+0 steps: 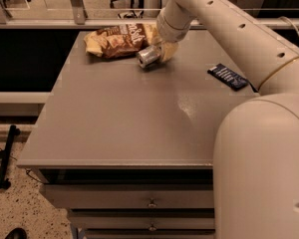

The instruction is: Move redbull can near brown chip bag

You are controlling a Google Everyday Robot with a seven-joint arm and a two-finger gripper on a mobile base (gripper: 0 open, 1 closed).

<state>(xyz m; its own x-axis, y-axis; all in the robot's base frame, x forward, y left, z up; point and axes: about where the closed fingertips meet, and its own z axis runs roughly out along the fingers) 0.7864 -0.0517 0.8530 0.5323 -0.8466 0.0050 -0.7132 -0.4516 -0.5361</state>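
**Q:** Where does the cream-coloured two-finger gripper (167,50) stand, and what lies at it?

**A:** It stands low over the far end of the grey table top (114,123), at the end of the pale arm (229,24). The slim silver-and-blue metal redbull can (148,57) lies on its side right at the gripper's tip. Its shiny round end faces the camera and its body runs back under the tool.

**Q:** Is the can clasped?

**A:** That cannot be told, because the tool hides the can's far half (contact looks likely, but a grip is not shown).

**Q:** Why is the can placed here?

**A:** The crinkled brown chip bag (117,39) with pale yellow ends lies just past the can, on the side away from the gripper, and is nearly touching it. By that measure the can seems already as close as the task asks. The flat dark blue packet (228,76) lies well apart on the gripper's other side and plays no part.
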